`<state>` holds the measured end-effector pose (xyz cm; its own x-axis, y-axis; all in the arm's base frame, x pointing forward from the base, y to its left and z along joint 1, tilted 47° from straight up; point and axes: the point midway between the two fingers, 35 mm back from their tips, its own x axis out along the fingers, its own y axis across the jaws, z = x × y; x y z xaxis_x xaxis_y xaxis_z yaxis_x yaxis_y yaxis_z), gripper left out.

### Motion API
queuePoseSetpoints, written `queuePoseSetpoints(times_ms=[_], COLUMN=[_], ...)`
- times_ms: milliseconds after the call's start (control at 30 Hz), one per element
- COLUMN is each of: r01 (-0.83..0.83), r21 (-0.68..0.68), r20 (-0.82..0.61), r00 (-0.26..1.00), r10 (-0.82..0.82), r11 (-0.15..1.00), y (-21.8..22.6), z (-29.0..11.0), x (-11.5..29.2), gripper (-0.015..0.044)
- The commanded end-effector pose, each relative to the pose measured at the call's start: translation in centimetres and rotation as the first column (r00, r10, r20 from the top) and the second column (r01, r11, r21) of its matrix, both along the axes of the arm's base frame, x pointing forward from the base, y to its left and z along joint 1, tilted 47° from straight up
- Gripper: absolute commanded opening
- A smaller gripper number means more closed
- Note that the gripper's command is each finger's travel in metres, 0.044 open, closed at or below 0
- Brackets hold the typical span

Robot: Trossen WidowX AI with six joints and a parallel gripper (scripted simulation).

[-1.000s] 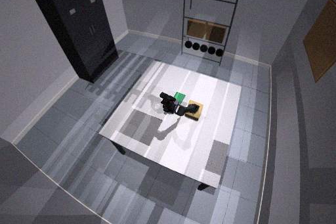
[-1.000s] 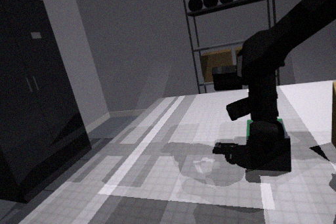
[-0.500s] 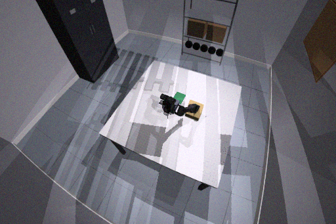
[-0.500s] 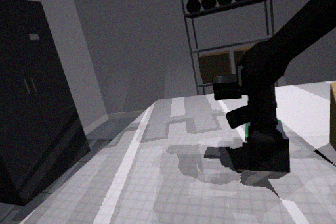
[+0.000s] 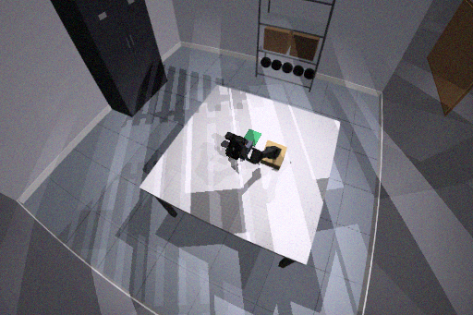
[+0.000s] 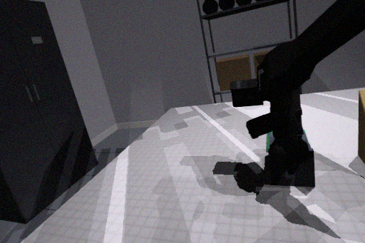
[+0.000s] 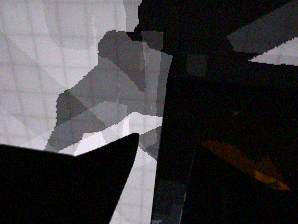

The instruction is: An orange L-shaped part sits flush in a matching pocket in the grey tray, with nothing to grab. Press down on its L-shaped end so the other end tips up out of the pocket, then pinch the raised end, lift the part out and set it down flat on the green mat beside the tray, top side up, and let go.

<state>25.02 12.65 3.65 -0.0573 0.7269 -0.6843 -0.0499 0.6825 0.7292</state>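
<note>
My gripper is down on the grey tray, with its fingers partly apart and nothing between them. In the wrist view the orange L-shaped part shows as a dim orange patch in the dark pocket, right by my right finger. I cannot tell whether it is flat or tipped. The green mat lies just behind the tray. In the exterior view only a sliver of the mat shows behind my arm. Shadow hides most of the tray.
A tan block stands on the white table right of the tray, under the arm's base. A black cabinet and a wire shelf rack stand on the floor, away from the table.
</note>
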Motion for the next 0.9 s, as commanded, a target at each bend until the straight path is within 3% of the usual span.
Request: queuePoseSetpoints(times_ms=[0,133,367,867], r01=[0.000,0.001,0.000,0.002], r21=[-0.003,-0.009,-0.009,-0.007], r20=[0.009,0.010,0.008,0.006], r00=[1.000,1.000,1.000,1.000], r10=[0.000,-0.001,0.000,-0.002], r11=[1.000,1.000,1.000,1.000], y=[-0.1,-1.3,-7.8,-7.7], z=[0.8,1.5,6.3,6.2], x=[0.2,0.5,0.8,0.8], gripper=[0.0180,0.0180,0.0180,0.0180])
